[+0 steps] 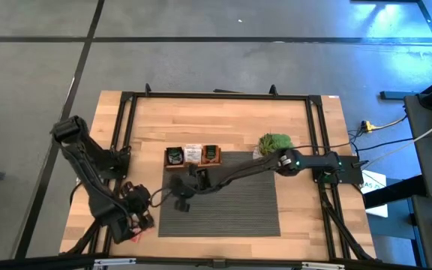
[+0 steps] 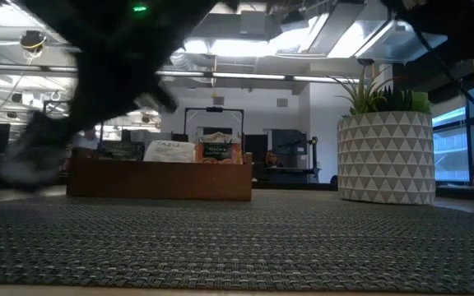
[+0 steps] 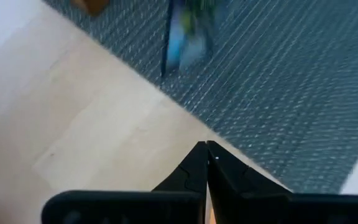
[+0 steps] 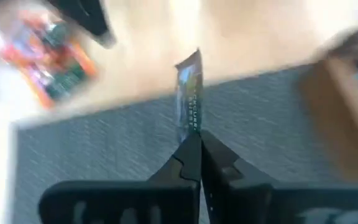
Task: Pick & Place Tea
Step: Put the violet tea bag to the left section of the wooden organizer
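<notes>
Gripping 1 sachet point(image 4: 188, 93) edge-on: right claw point(image 4: 199, 144) over mat point(image 1: 238, 202) | left claw point(image 3: 205, 149) shut, empty | tray point(image 1: 193, 157), plant point(image 1: 274, 142) nearby

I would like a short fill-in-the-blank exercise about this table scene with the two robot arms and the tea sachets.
1. The right gripper is shut on a thin dark tea sachet, held on ____.
2. The long wooden tray has ____ compartments.
3. The left gripper is ____ and holds nothing.
4. The round white pot with triangle pattern stands on the ____ side of the tray in the low view.

Missing words: edge; three; shut; right
</notes>
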Available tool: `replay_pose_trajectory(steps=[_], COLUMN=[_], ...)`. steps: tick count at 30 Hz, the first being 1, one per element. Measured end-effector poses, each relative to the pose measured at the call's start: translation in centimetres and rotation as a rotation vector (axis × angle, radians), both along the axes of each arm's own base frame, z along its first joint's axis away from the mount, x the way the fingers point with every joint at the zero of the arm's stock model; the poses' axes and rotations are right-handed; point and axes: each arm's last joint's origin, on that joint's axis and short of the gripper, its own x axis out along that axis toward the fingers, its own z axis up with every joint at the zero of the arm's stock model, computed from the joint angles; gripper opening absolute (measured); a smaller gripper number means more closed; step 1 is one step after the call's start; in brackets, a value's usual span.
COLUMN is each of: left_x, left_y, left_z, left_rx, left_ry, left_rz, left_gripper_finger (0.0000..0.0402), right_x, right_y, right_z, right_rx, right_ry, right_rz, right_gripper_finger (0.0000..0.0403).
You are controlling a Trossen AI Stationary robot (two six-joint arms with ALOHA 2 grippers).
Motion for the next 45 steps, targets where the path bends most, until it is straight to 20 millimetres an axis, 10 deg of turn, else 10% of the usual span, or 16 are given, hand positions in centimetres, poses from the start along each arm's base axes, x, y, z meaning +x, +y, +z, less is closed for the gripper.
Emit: replay_pose_trajectory(steps=[9, 23, 45], left_x=[-0.9, -0.1, -0.1], left_y=[0.4, 0.9, 1.0], left_z=[1.9, 1.9, 2.0], left_rx=[0.007, 0.064, 0.082], left_ry=[-0.038, -0.039, -0.066], left_rz=[-0.135, -0.164, -0.161], left_gripper_finger=[0.0004, 0.0004, 0.0004], right_x=[-1.7, -0.9, -0.7], right_y=[-3.5, -9.3, -10.0], right_z=[5.6, 3.9, 2.9], right_rx=[-0.477, -0.407, -0.415], right_ry=[0.044, 0.137, 0.145], right_rz=[0.201, 0.216, 0.235], right_gripper_finger=[0.0002, 0.0002, 0.0021])
